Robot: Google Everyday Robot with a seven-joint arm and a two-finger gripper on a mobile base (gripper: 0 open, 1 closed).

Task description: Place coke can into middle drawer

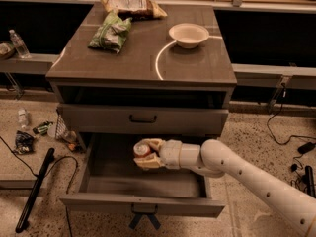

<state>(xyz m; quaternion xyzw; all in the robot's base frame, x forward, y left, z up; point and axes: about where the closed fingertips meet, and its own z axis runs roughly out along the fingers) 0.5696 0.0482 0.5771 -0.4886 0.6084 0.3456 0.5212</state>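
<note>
The coke can (141, 149), red with a silver top, is held in my gripper (148, 153), which is shut on it. The gripper and can are inside the open middle drawer (143, 205), over the middle of its deep grey box, close to the drawer floor. My white arm (247, 177) reaches in from the lower right. The closed upper drawer front (143, 119) with a black bar handle sits just above the gripper.
On the cabinet top (197, 63) lie a green snack bag (111, 32), a tan snack bag (132, 6) and a white bowl (188, 35). Litter and a black pole (34, 189) lie on the floor at left. Cables (291, 132) run at right.
</note>
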